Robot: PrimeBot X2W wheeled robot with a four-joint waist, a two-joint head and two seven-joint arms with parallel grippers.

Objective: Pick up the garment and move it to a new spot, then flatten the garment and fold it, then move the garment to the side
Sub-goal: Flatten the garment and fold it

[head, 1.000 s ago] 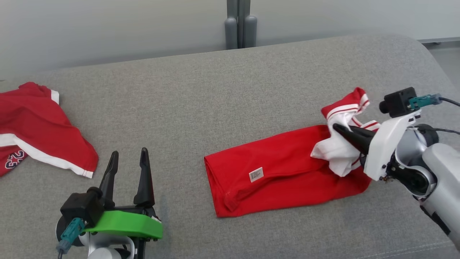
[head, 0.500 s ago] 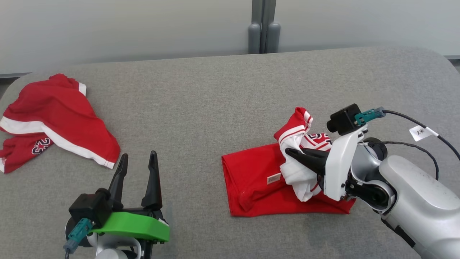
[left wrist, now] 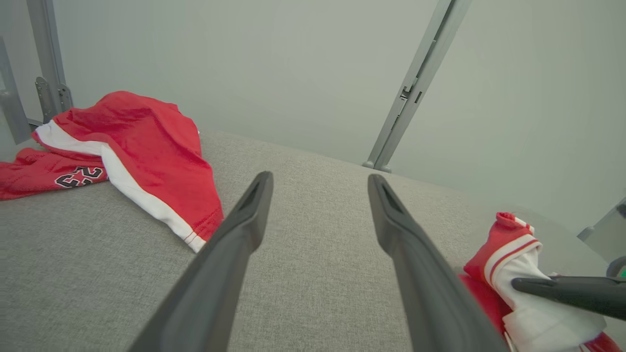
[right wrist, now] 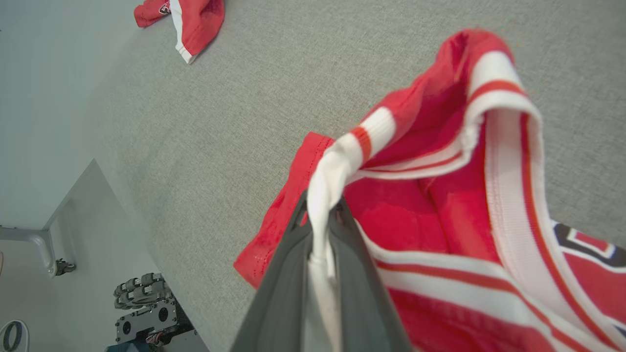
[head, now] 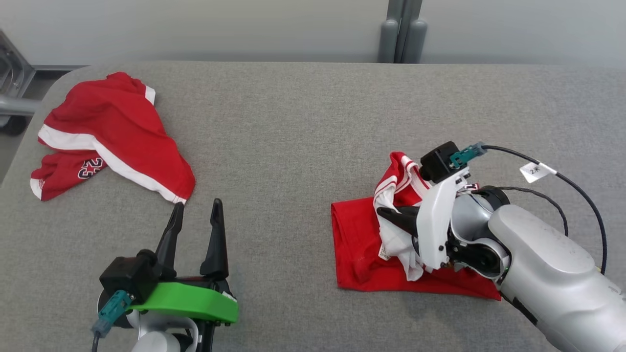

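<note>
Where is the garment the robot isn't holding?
Head view: the loose red garment lies at the grey surface's far left, just beyond the left gripper.

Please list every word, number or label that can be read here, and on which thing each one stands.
"23": on the red shorts at the left.
"2米", probably: on the white cable tag.
Sewn label on the garment: too small to read.

Coarse matt upholstery (head: 293, 122), smooth cloth garment (head: 357, 244)
</note>
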